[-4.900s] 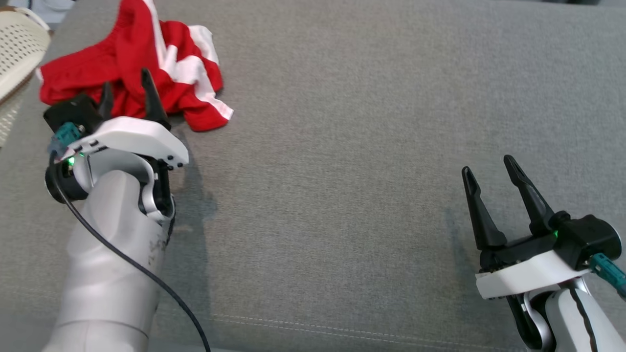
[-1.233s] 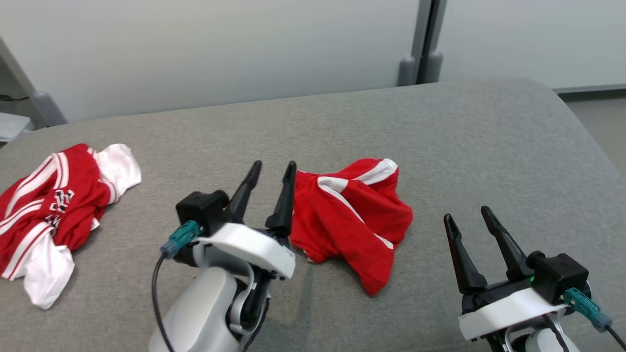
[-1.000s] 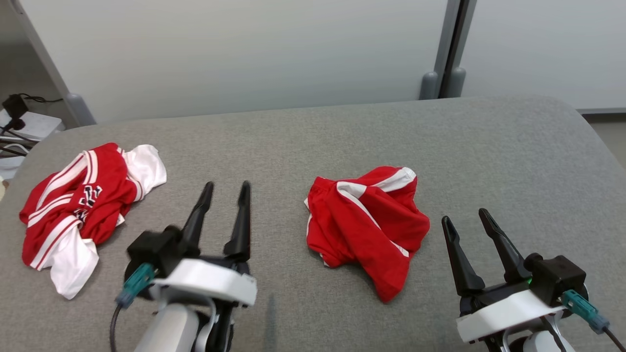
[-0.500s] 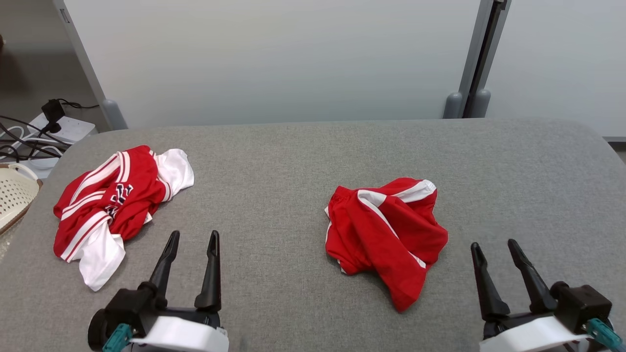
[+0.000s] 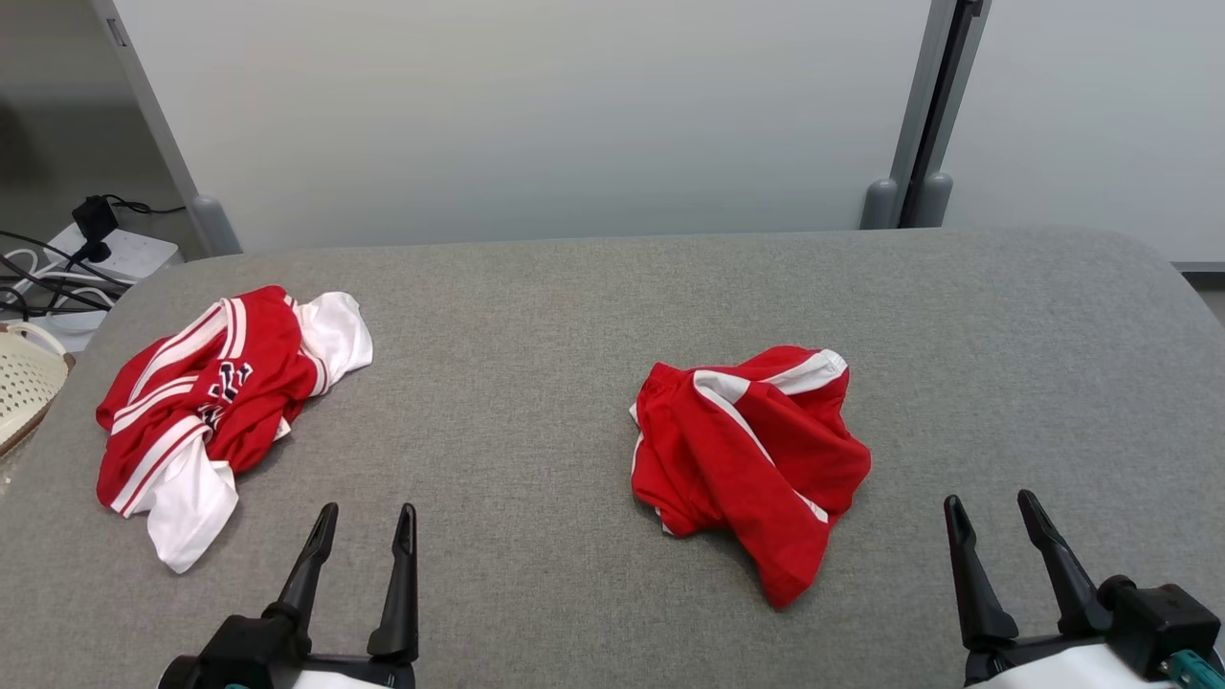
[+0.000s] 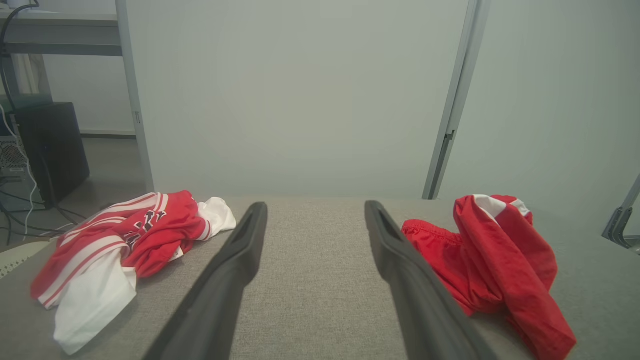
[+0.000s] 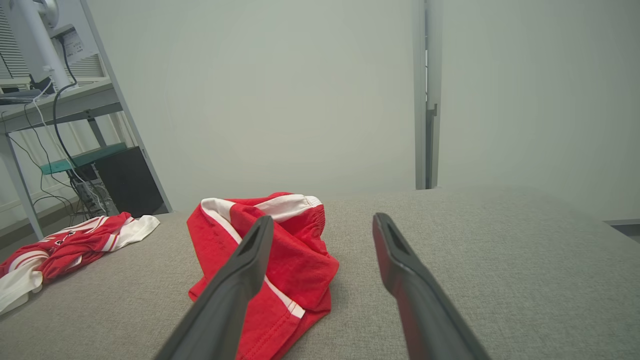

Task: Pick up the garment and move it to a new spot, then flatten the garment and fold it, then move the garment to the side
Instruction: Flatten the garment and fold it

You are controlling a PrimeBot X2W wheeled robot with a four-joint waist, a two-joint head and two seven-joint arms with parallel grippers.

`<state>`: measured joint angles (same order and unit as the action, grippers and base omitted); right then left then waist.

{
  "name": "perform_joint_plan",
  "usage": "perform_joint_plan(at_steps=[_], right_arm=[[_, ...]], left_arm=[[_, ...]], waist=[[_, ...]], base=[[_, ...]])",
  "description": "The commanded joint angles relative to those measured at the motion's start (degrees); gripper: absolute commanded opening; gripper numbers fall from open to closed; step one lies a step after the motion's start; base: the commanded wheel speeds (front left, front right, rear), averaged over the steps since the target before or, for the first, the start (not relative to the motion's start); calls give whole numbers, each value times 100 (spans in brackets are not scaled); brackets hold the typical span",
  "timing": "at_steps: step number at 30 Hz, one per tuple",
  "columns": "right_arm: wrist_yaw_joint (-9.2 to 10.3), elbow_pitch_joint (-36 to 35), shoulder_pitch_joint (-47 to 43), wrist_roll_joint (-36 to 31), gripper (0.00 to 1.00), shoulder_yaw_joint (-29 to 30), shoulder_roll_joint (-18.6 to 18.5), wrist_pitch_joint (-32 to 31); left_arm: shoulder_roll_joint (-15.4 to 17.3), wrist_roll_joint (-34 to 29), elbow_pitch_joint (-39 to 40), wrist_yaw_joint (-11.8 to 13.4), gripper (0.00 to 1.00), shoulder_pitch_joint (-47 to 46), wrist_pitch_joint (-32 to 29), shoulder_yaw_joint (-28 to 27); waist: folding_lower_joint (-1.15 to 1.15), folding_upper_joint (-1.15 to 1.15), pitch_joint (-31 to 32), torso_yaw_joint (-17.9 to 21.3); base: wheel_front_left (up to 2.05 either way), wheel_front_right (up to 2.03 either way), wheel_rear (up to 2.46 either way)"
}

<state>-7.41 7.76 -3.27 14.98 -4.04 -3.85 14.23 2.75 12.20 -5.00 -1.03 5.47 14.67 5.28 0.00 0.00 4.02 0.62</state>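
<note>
Okay: both tools empty, fingers spread apart. My left gripper (image 5: 368, 512) and right gripper (image 5: 989, 500) sit at the near edge of the grey cushion (image 5: 574, 316). The red shorts (image 5: 751, 459) lie crumpled mid-cushion between them, touching neither. Long axis is diagonal: white-trimmed end far, one leg tapering to a point near-right. The red-and-white jersey (image 5: 215, 402) is bunched far left, well apart.

On the grey padded fabric surface (image 5: 536, 306), the crumpled red shorts with white stripes (image 5: 751, 459) lie ahead of both grippers: to the right of the left gripper (image 5: 367, 509), to the left of the right gripper (image 5: 988, 498), touching neither. The crumpled red-and-white jersey (image 5: 215, 402) lies ahead and left of the left gripper, well apart from the shorts. A cream perforated plastic basket (image 5: 24, 388) sits farther left, beyond the surface's edge.
</note>
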Motion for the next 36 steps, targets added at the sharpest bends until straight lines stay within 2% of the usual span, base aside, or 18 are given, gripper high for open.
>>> perform_joint_plan(at_steps=[1,8,20,31,36], right_arm=[[-8,-183,110,10,100,-119,-77,77],[-8,-184,106,1,100,-133,-81,77],[-8,-168,112,43,100,-216,-152,77],[-8,-154,410,69,100,-503,-316,77],[-8,-134,560,101,100,-596,-319,77]], left_arm=[[15,-28,118,-38,100,-170,33,-200],[14,55,13,36,100,-230,33,-134],[13,206,-68,1,100,-542,33,135],[13,351,-535,-215,100,-2183,33,1245],[13,511,-1058,-197,100,-3053,33,1778]], waist=[[0,0,-1,5],[0,0,9,6],[0,0,-75,-75],[0,0,-531,173],[0,0,-845,416]], base=[[0,0,0],[0,0,0],[0,0,0],[0,0,0],[0,0,0]])
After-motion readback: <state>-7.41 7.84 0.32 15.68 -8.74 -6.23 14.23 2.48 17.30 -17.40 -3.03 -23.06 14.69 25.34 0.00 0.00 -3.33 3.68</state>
